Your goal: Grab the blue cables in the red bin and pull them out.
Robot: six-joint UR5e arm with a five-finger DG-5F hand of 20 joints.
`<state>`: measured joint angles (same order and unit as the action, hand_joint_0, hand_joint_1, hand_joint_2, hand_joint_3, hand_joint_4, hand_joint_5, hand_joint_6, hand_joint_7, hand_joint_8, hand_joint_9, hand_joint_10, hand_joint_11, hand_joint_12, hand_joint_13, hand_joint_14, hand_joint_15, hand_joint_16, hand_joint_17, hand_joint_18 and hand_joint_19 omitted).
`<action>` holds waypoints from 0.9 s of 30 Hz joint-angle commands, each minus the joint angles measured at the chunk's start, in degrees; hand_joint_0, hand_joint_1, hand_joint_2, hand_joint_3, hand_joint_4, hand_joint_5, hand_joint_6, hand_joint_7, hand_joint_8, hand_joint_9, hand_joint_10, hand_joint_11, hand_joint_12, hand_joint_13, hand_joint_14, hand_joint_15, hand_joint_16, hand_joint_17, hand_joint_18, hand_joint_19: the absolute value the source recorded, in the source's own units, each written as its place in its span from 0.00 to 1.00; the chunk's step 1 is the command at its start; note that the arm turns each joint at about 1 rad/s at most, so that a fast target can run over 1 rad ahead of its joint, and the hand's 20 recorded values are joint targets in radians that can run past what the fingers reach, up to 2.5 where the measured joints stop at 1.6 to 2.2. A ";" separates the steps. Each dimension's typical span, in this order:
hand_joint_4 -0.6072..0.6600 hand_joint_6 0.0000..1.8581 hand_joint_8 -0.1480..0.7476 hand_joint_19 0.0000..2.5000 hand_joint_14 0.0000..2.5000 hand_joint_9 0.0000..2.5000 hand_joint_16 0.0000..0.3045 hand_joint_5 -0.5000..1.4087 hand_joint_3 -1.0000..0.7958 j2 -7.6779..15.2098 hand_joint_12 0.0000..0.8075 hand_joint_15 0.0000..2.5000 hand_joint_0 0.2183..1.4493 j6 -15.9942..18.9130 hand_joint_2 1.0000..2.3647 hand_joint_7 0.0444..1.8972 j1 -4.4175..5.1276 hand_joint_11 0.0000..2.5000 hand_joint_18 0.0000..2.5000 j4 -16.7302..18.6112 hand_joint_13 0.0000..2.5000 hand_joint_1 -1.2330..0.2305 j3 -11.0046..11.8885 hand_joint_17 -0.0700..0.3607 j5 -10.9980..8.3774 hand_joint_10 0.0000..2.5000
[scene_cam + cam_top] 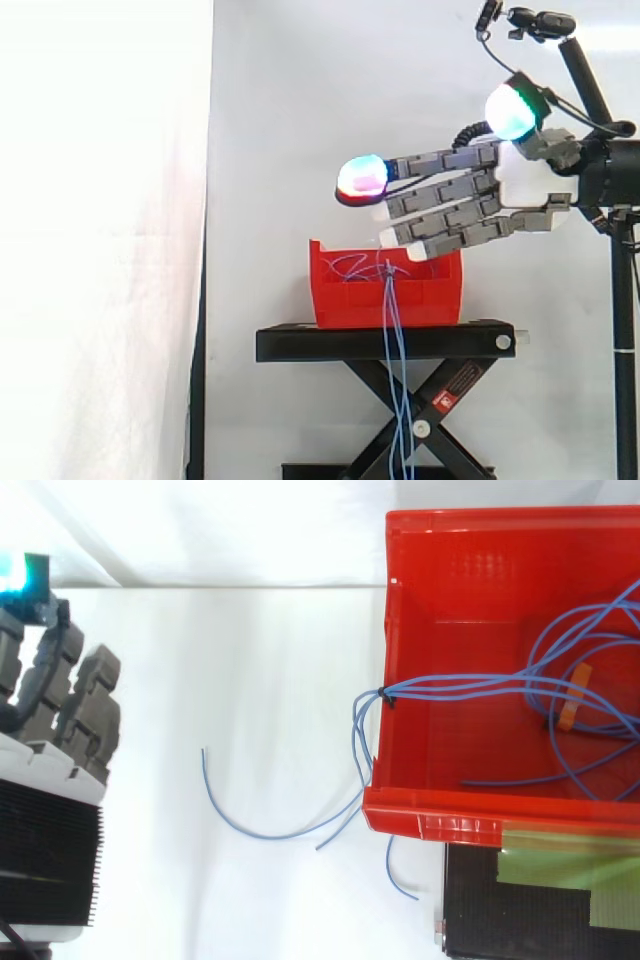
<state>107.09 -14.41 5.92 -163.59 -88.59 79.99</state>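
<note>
Well, the hand (522, 188), fingers straight and empty above the red bin (350, 295), should close where the blue cables (450, 686) bunch.

Red bin (432, 822), blue cables (450, 686) cut off right.

One camera sits beside the stand (320, 342), about level with the bin (430, 295), far enough back to take in the hand (470, 200) entering from the right. The other hangs overhead, looking straight down from much closer (the bin runs off its right edge). Both share the bin, the cables (450, 687) draped over its rim, and the hand.
</note>
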 commanded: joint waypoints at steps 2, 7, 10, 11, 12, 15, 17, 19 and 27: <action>0.57 0.00 0.43 0.14 0.00 0.16 0.21 0.38 0.00 0.05 0.47 0.09 0.36 -6.72 0.00 0.07 0.49 0.11 0.09 -2.52 0.15 0.22 0.00 0.50 -2.82 0.00; 0.56 0.00 0.42 0.19 0.01 0.22 0.20 0.38 0.00 -0.04 0.46 0.17 0.36 -16.30 0.00 0.08 1.02 0.24 0.14 -5.07 0.21 0.14 0.00 0.49 -3.00 0.01; 0.56 0.00 0.42 0.24 0.01 0.23 0.19 0.38 0.00 -0.04 0.45 0.22 0.35 -20.96 0.00 0.08 1.02 0.26 0.18 -5.07 0.24 0.12 0.00 0.47 -2.82 0.01; 0.56 0.00 0.42 0.25 0.01 0.23 0.19 0.38 0.00 -0.04 0.45 0.23 0.35 -23.77 0.00 0.08 1.02 0.27 0.19 -5.07 0.25 0.12 0.00 0.46 -2.65 0.01; 0.56 0.00 0.42 0.27 0.01 0.23 0.19 0.38 0.00 -0.04 0.45 0.25 0.35 -25.27 0.00 0.08 1.02 0.27 0.21 -5.16 0.26 0.12 0.00 0.47 -2.47 0.01; 0.56 0.00 0.42 0.28 0.01 0.23 0.19 0.39 0.00 -0.04 0.45 0.25 0.34 -32.83 0.00 0.08 1.11 0.26 0.22 -4.98 0.27 0.13 0.00 0.47 -2.56 0.01; 0.56 0.00 0.42 0.27 0.01 0.22 0.19 0.39 0.00 -0.04 0.44 0.22 0.34 -39.86 0.00 0.08 1.11 0.25 0.22 -4.11 0.25 0.14 0.00 0.47 -2.74 0.01; 0.56 0.00 0.42 0.26 0.01 0.20 0.19 0.39 0.00 0.05 0.44 0.20 0.35 -48.56 0.00 0.08 1.11 0.23 0.19 -2.08 0.23 0.15 0.00 0.47 -3.26 0.01; 0.56 0.00 0.42 0.24 0.01 0.19 0.19 0.39 0.00 0.05 0.45 0.17 0.34 -83.10 0.00 0.08 0.58 0.21 0.17 1.52 0.19 0.17 0.00 0.47 -4.32 0.01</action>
<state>107.13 -54.11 6.62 -163.45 -88.59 75.74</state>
